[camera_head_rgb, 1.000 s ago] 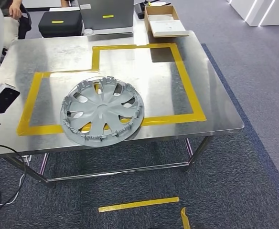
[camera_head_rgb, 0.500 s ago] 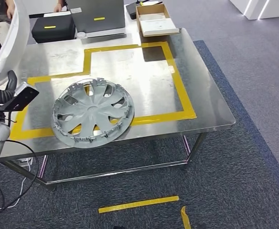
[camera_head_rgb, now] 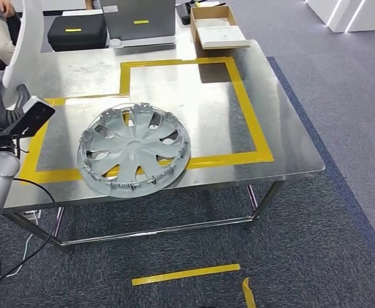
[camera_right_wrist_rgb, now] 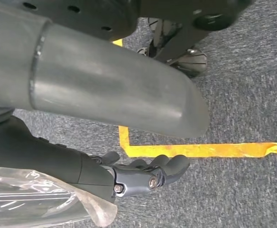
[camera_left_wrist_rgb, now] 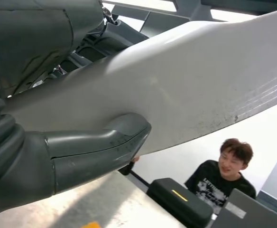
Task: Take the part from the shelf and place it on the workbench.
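My left hand (camera_head_rgb: 4, 109) grips a white curved panel (camera_head_rgb: 22, 42), the part, upright at the left end of the steel workbench (camera_head_rgb: 214, 109). In the left wrist view the grey thumb (camera_left_wrist_rgb: 94, 152) presses on the panel's (camera_left_wrist_rgb: 201, 85) white underside, and the fingers lie behind it. A grey wheel cover (camera_head_rgb: 133, 149) lies flat on the bench's front left, across the yellow tape outline (camera_head_rgb: 251, 109). My right hand (camera_right_wrist_rgb: 144, 173) hangs over the carpet, its fingers loosely out and holding nothing.
A black case (camera_head_rgb: 73, 31), a grey case (camera_head_rgb: 139, 22) and a cardboard box (camera_head_rgb: 219, 27) line the bench's far edge. A person (camera_left_wrist_rgb: 225, 173) sits beyond the far left corner. Yellow tape strips (camera_head_rgb: 185, 274) mark the carpet in front; cables (camera_head_rgb: 16, 263) lie at the left.
The camera swayed, so the whole scene shifted sideways. My left hand with the white panel has come further into view, over the bench's left end. The wheel cover has stayed put.
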Available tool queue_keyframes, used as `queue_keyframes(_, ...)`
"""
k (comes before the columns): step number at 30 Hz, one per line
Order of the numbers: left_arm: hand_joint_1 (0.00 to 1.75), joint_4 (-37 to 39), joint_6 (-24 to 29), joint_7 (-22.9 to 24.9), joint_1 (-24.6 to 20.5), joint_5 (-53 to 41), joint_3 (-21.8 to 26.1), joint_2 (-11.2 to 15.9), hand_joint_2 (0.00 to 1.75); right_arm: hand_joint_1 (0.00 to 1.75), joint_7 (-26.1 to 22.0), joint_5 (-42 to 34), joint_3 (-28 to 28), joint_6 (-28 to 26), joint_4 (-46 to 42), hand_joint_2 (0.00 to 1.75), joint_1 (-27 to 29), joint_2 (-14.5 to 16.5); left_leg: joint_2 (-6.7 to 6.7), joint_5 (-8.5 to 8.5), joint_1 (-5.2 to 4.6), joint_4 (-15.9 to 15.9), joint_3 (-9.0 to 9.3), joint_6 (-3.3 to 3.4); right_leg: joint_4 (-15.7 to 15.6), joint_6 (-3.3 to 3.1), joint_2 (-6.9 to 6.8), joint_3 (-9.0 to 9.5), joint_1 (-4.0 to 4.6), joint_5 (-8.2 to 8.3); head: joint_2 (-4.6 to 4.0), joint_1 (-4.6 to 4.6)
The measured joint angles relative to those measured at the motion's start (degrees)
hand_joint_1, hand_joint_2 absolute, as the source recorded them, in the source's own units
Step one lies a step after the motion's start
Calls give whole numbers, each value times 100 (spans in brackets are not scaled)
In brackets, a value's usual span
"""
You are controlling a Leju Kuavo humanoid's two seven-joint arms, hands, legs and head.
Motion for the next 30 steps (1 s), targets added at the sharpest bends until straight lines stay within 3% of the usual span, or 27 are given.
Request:
queue_keyframes(1,175,51,-6,-15,-88,-1,-21,-52,175,0,-1,3,0,5,0,0,-1,-2,-1,-2,1,1,6,-2,-179,0,-3,69,-3,157,0,0)
queue_keyframes(2,175,88,-6,-26,-175,-8,-50,-103,175,0,-8,7,0,10,0,0,-5,-4,-3,-8,3,2,17,-9,-560,-7,-10,240,-6,384,0,0)
queue_keyframes(4,87,135,3,-1,-331,-53,-120,-196,175,0,-31,13,1,18,0,0,-21,-8,-4,-22,-8,9,23,-40,-1365,-37,-32,637,2,696,0,-2)
queue_keyframes(6,0,174,23,74,-443,-90,-193,-275,175,0,-47,14,2,21,0,0,-31,-9,-4,-17,-27,6,7,-91,-1673,-71,-39,803,15,733,0,-6)
queue_keyframes(8,0,226,47,128,-486,-4,-248,-336,175,0,-21,6,2,15,1,0,-23,-9,-2,-19,-33,-12,13,-152,-1701,-124,-27,825,7,739,0,-7)
queue_keyframes(10,0,307,87,89,-492,185,-262,-364,175,0,19,-5,-1,2,1,0,-15,-21,-1,-149,-29,144,-35,-209,-1745,-194,-19,859,-17,756,0,-18)
queue_keyframes(12,0,412,126,10,-490,312,-262,-374,175,0,34,-13,-8,-5,0,0,-12,-35,-2,-474,-26,761,-310,-248,-1767,-243,-16,882,-22,758,0,-29)
queue_keyframes(14,0,505,145,-39,-460,343,-265,-384,87,0,39,-17,-14,-1,1,0,-3,-38,-2,-741,-26,1490,-667,-266,-1762,-265,-14,887,-11,747,0,-29)
queue_keyframes(15,0,541,157,-54,-445,346,-266,-390,44,0,40,-20,-18,2,2,0,2,-39,-2,-728,-27,1629,-747,-265,-1757,-269,-10,890,-6,742,0,-29)
queue_keyframes(16,0,570,175,-65,-438,347,-267,-392,0,0,40,-23,-21,5,2,0,6,-39,-2,-608,-27,1555,-729,-256,-1750,-269,-4,897,-4,735,0,-29)
queue_keyframes(18,0,612,214,-74,-457,336,-268,-394,0,0,34,-31,-27,8,2,0,8,-40,-3,-159,-28,848,-434,-217,-1733,-253,11,916,1,710,-1,-28)
queue_keyframes(20,0,650,249,-75,-485,306,-273,-398,0,0,19,-38,-31,11,2,0,4,-42,-6,87,-47,201,-157,-167,-1708,-218,22,902,19,691,-1,-27)
queue_keyframes(23,0,691,273,-86,-485,288,-279,-417,0,0,2,-40,-33,14,2,0,18,-45,-8,63,-65,12,-94,-100,-1713,-144,23,861,29,696,0,-24)
queue_keyframes(25,0,700,273,-114,-484,309,-280,-437,0,0,-2,-41,-34,11,2,0,27,-61,-4,82,-38,-25,-79,-41,-1607,-79,14,791,26,596,0,-14)
queue_keyframes(26,0,701,272,-129,-484,322,-280,-448,0,0,-2,-42,-34,9,2,0,27,-68,-1,91,-22,-43,-69,-12,-1399,-48,8,687,22,469,0,0)
queue_keyframes(28,0,703,272,-144,-467,349,-280,-474,0,0,0,-47,-37,6,2,0,33,-79,2,91,-18,-45,-65,18,-640,-1,-2,325,3,123,0,20)
queue_keyframes(30,0,711,272,-148,-431,370,-281,-494,0,0,3,-52,-40,4,2,0,48,-89,2,87,-18,-43,-64,23,-53,24,-4,22,-10,-26,0,22)
